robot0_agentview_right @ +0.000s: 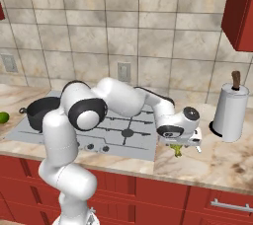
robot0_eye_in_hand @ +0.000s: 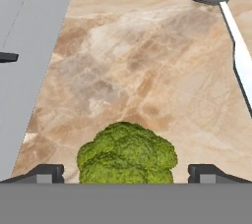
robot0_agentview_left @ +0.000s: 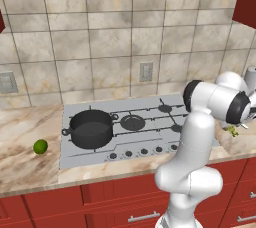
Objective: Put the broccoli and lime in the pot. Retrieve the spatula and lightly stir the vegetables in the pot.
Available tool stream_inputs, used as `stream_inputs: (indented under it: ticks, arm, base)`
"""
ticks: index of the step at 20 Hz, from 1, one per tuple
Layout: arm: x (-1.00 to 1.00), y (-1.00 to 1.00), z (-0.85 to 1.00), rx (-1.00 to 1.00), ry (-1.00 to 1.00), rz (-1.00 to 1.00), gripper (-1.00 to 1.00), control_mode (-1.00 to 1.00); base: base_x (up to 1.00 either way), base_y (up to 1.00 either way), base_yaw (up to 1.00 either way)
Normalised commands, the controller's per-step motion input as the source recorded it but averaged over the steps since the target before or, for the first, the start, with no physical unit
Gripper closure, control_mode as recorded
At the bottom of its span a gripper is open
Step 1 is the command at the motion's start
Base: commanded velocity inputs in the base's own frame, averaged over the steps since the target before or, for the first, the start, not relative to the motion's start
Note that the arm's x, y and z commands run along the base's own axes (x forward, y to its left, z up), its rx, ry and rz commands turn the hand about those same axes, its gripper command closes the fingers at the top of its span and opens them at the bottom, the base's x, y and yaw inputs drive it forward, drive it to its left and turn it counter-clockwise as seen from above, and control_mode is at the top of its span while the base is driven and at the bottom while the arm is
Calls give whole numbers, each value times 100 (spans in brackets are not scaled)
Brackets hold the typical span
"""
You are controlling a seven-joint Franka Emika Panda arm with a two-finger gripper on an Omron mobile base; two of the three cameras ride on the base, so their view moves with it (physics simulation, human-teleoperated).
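Dark pot (robot0_agentview_left: pixel 91 128) sits on the left burner of the grey stovetop (robot0_agentview_left: pixel 145 122), centre-left of the left base view, nothing in it that I can see. Lime (robot0_agentview_left: pixel 40 146) lies on the marble counter (robot0_agentview_left: pixel 30 167) at left, just beside the stove edge. Arm bends off to the right edge; a scrap of broccoli (robot0_agentview_left: pixel 231 131) shows under the hand there.

Right base view: gripper (robot0_agentview_right: pixel 179 145) hangs low over the counter right of the stovetop, centre-right of frame, broccoli (robot0_agentview_right: pixel 177 150) directly under it. Pot (robot0_agentview_right: pixel 43 112) and lime (robot0_agentview_right: pixel 3 117) far left. Paper towel roll (robot0_agentview_right: pixel 230 111) at right.

Hand view: broccoli (robot0_eye_in_hand: pixel 127 154) sits bottom centre between the two fingertips (robot0_eye_in_hand: pixel 45 173), jaws wide, a gap on each side, nothing held. Spatula (robot0_eye_in_hand: pixel 221 7) lies upper right, blade at the top edge.

Step in hand looks like the first pick, broccoli. Next move likely calls for a small drop, closing on the floret, then a lift and a long carry left to the pot.
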Motion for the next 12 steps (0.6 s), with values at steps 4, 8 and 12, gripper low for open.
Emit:
stream_inputs:
  ticks: [4, 8, 12]
  arm:
    - [-7, 0, 0, 0, -5, 0, -100, -100]
    - [-1, 0, -3, 0, 0, 1, -100, -100]
    - [4, 6, -21, 0, 0, 3, -100, -100]
  base:
    - [0, 0, 0]
    - [0, 0, 0]
    - [0, 0, 0]
